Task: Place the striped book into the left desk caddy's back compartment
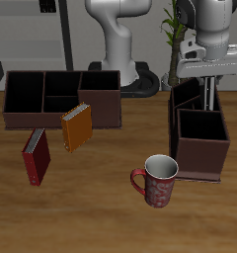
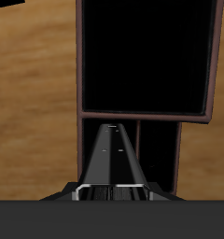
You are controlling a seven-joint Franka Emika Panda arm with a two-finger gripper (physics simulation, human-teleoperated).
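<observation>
Striped book (image 2: 114,154) lowering into the left caddy's (image 1: 200,138) rear cell

Gripper (image 1: 203,87) fingers clamp the book, held upright over the back compartment (image 1: 190,96); next move, likely: lower straight down, then release.

Both renders are small and coarse, with jagged edges on straight lines. In the exterior view, soft even light falls from above on the wooden surface (image 1: 111,212); the mug (image 1: 157,179) casts only a faint shadow (no hard glare anywhere). Inside the left desk caddy (image 1: 200,148) the cells go nearly black. The wrist view is dimmer, and its back compartment (image 2: 147,56) is a flat black void without detail.
</observation>
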